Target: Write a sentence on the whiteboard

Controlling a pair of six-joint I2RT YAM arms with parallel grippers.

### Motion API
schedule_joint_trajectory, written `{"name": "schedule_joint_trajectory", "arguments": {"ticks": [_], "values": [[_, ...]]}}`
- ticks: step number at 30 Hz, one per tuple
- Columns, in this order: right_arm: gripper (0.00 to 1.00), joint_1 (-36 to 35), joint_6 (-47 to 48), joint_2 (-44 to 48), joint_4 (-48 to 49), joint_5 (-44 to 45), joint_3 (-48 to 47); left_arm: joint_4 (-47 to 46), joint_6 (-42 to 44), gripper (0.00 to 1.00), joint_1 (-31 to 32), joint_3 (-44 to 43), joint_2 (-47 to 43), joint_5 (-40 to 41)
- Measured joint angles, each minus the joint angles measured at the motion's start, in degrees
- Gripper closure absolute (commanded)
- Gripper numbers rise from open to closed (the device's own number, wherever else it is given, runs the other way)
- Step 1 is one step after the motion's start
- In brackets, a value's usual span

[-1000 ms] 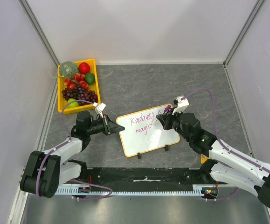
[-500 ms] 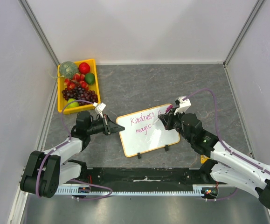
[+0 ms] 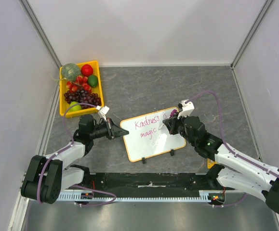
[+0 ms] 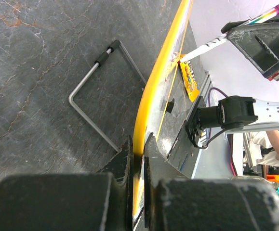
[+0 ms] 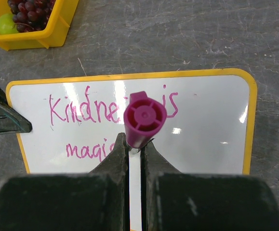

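The whiteboard [image 3: 153,144] lies slanted mid-table, white with an orange-yellow frame. The sentence [image 3: 146,123] is in pink marker, "Kindness is" over "magic". My left gripper [image 3: 121,131] is shut on the board's left edge. Edge-on in the left wrist view, the frame [image 4: 153,91] runs between my left gripper's [image 4: 138,144] jaws. My right gripper [image 3: 169,123] is shut on a pink marker [image 3: 174,113] that stands over the right end of the writing. In the right wrist view the marker's end [image 5: 144,118] rises from my right gripper [image 5: 135,142] and hides part of the sentence [image 5: 81,110] on the whiteboard [image 5: 206,139]; its tip is hidden.
A yellow tray [image 3: 62,109] of fruit stands at the back left. Two black clips [image 3: 143,160] sit on the board's near edge. A bent wire stand [image 4: 88,82] lies on the table behind the board. A small orange item [image 3: 210,163] rests by the right arm's base.
My right gripper and the marker shifted slightly right, then back left, over the end of the writing. The left gripper and the board have not moved.
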State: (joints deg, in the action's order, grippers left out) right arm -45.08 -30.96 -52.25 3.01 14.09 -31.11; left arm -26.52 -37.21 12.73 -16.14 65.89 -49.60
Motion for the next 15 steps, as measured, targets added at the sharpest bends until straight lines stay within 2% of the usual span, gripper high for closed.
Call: {"name": "schedule_joint_trajectory", "arguments": {"ticks": [15], "values": [[1.0, 0.0, 0.1, -1.1, 3.5, 1.4, 1.7, -0.1, 0.0, 0.98, 0.0, 0.0, 0.1, 0.0]]}}
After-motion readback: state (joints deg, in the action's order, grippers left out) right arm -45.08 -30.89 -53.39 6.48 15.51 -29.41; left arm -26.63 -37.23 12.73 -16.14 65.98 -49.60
